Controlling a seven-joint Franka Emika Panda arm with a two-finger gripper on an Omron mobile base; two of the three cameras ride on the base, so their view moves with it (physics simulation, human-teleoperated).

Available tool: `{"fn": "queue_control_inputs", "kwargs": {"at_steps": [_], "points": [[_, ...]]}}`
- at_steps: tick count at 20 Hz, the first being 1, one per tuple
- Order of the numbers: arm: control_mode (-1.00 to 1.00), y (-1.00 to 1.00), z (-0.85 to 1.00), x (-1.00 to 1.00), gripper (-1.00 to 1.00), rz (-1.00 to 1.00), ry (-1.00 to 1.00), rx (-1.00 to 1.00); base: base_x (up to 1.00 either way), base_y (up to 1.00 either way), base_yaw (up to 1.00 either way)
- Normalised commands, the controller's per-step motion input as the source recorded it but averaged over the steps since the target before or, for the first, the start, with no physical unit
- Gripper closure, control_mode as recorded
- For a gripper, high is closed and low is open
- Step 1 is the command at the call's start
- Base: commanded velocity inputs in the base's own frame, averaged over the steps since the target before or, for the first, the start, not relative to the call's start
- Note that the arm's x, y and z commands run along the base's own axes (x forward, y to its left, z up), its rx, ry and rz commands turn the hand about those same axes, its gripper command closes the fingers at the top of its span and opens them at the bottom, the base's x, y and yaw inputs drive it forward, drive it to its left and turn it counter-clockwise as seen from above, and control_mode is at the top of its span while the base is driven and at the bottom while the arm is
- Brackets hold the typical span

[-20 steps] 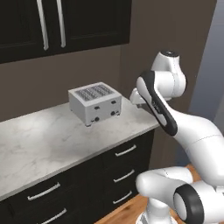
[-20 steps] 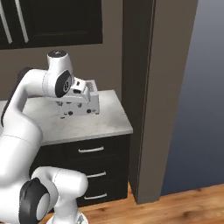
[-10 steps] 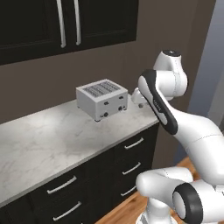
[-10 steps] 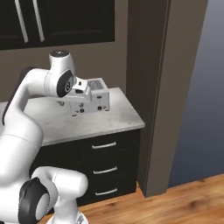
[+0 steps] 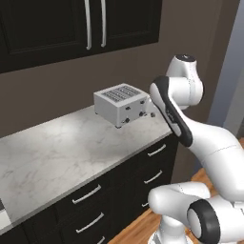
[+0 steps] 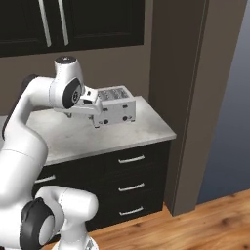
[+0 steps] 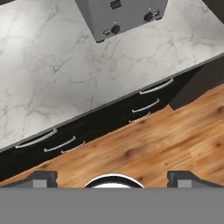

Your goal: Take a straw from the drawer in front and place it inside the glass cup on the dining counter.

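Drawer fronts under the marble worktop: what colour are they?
Black, with slim silver bar handles; the drawer fronts show best in the left base view.

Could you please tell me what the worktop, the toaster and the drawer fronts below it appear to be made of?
Worktop: looks like polished white marble, from its grey veining, though it could be an imitation.
Toaster: seems brushed grey metal, with an even silver casing and dark knobs.
Drawer fronts: flat black panels, likely painted wood or laminate, with slim silver handles that look metallic.

A grey toaster (image 6: 115, 105) stands on the marble worktop (image 6: 128, 132) near its right end. Black drawers (image 6: 131, 158) with silver handles are below. A tall brown pillar (image 6: 195, 97) rises at the right.
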Motion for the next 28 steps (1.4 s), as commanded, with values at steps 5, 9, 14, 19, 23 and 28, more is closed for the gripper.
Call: {"fn": "queue_control_inputs", "kwargs": {"at_steps": [5, 9, 14, 19, 23, 28], "points": [[-1.0, -0.92, -0.04, 0.44, -1.0, -0.05, 0.0, 0.17, 0.0, 0.0, 0.0], [-1.0, -1.0, -0.35, 0.12, -1.0, 0.0, 0.0, 0.24, 0.0, 0.0, 0.0], [-1.0, -1.0, -0.76, -0.11, -1.0, -0.07, 0.0, 0.32, 0.0, 0.0, 0.0], [-1.0, -0.82, -0.94, -0.1, -1.0, -0.21, -0.04, 0.46, 0.0, 0.0, 0.0], [-1.0, -0.51, -0.8, 0.02, -1.0, -0.2, -0.01, 0.47, 0.0, 0.0, 0.0], [-1.0, -0.33, -0.7, 0.25, -1.0, -0.11, 0.0, 0.51, 0.0, 0.0, 0.0]]}}
